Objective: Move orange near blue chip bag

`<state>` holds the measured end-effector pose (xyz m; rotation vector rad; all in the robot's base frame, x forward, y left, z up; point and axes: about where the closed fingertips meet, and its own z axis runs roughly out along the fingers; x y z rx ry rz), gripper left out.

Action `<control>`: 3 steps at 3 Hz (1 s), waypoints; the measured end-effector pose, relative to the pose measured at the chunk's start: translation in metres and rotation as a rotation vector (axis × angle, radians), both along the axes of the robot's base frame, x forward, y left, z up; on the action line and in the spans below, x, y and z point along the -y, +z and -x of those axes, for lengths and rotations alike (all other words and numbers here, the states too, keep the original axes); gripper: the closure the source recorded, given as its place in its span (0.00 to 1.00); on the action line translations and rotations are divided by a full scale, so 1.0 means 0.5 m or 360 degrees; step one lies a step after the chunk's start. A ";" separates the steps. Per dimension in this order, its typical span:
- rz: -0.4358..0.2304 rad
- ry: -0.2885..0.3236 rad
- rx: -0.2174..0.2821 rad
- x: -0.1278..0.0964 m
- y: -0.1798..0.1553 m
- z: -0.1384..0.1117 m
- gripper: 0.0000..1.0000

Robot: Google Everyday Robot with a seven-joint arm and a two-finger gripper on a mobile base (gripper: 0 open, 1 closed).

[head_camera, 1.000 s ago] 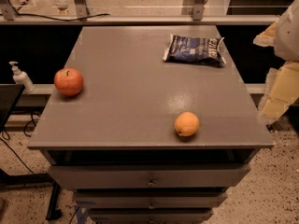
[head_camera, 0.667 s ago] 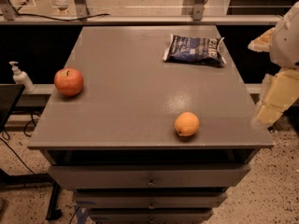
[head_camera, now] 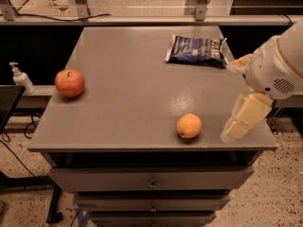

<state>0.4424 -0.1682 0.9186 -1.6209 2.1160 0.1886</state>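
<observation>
Arm entering from the right. Over the last second the hand [head_camera: 235, 128] moves leftward from beyond the worktop's right edge, and its pale tip now sits over the front-right corner of the worktop [head_camera: 128, 103]. It is near the orange [head_camera: 189, 126] on its right side, with a clear strip of grey surface between them and no contact. The hand hangs tilted, tip pointing down and to the left. I cannot tell whether it is open or closed from where I stand, and it carries nothing that I can see. The orange has not shifted: it lies near the front edge, right of centre. The blue chip bag [head_camera: 196, 50] lies flat at the back right, well apart from the orange and likewise unmoved. The red apple [head_camera: 69, 82] stays at the left edge and has no part in this. A pump bottle [head_camera: 19, 77] stands off the worktop to the left. Reading: this is the approach phase, with the grasp not yet begun and the transfer entirely outstanding. The hand still needs to close the remaining gap sideways and settle around the fruit. The fruit is round and near the edge, so a glancing touch could roll it off the front.
</observation>
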 end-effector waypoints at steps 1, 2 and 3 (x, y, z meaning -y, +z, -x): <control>-0.0102 -0.0011 -0.0001 -0.036 -0.045 -0.032 0.00; -0.0172 -0.0024 -0.0037 -0.061 -0.101 -0.044 0.00; -0.0213 -0.0041 -0.0072 -0.070 -0.138 -0.046 0.00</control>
